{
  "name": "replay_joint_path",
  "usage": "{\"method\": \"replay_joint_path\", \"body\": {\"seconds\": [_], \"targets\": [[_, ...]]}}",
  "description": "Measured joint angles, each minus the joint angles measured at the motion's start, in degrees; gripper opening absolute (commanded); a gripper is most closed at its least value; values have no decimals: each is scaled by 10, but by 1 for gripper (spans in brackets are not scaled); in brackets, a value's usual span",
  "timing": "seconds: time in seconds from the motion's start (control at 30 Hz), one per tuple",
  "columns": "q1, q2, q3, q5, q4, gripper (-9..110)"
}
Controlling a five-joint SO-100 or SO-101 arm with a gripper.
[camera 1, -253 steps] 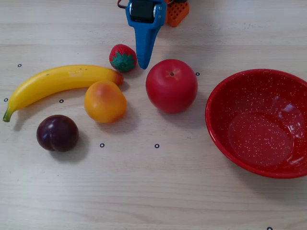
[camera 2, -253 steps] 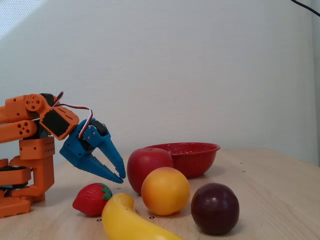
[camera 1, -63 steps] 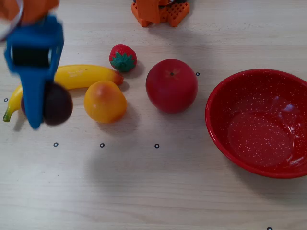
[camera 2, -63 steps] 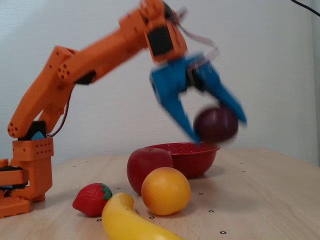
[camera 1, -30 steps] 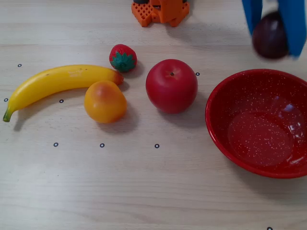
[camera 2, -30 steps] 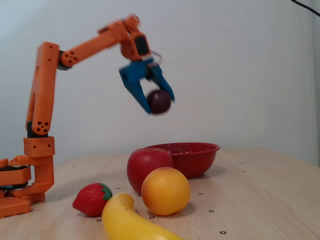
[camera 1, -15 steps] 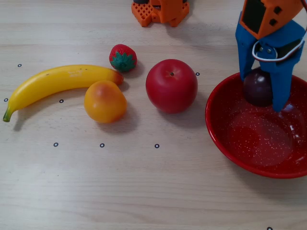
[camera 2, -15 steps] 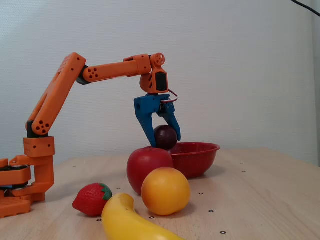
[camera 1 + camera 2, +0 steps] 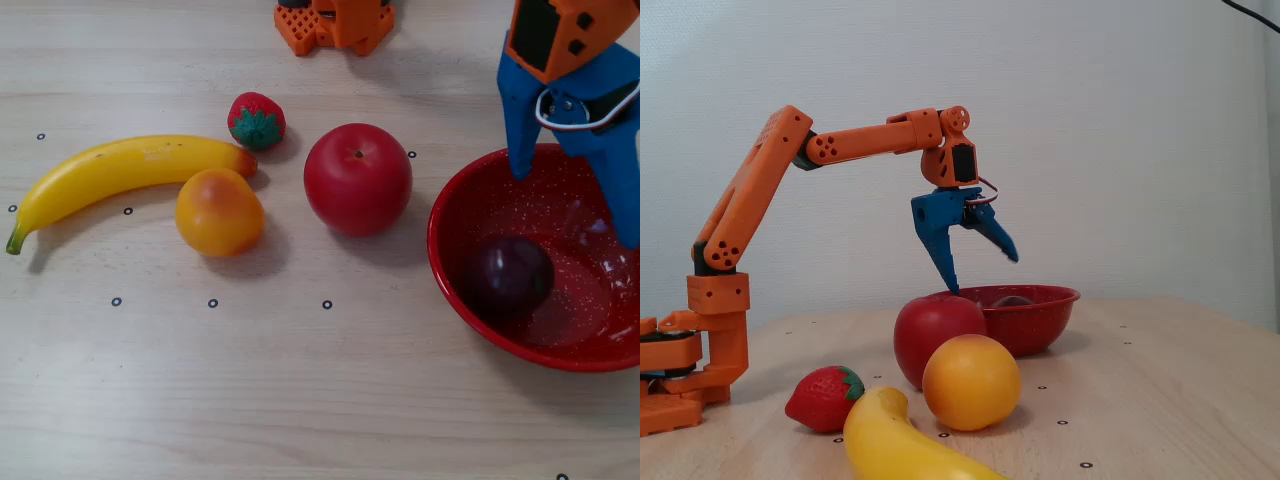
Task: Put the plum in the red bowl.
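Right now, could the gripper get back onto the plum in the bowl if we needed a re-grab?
Probably yes. The gripper hangs open above the red bowl, and the plum lies loose inside with nothing over it. The bowl's sloping wall beside the plum may crowd one of the fingers.

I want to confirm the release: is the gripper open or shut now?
Open. In both fixed views the gripper has its blue jaws spread apart and empty above the red bowl, while the plum lies inside it.
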Motion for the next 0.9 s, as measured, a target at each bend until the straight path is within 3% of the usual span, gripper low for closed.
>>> {"method": "replay_joint_path", "body": {"seconds": [0.13, 0.17, 0.9], "targets": [[-28, 34, 1, 17, 0, 2], [-38, 55, 2, 17, 0, 0], [-281, 627, 493, 45, -124, 0]]}}
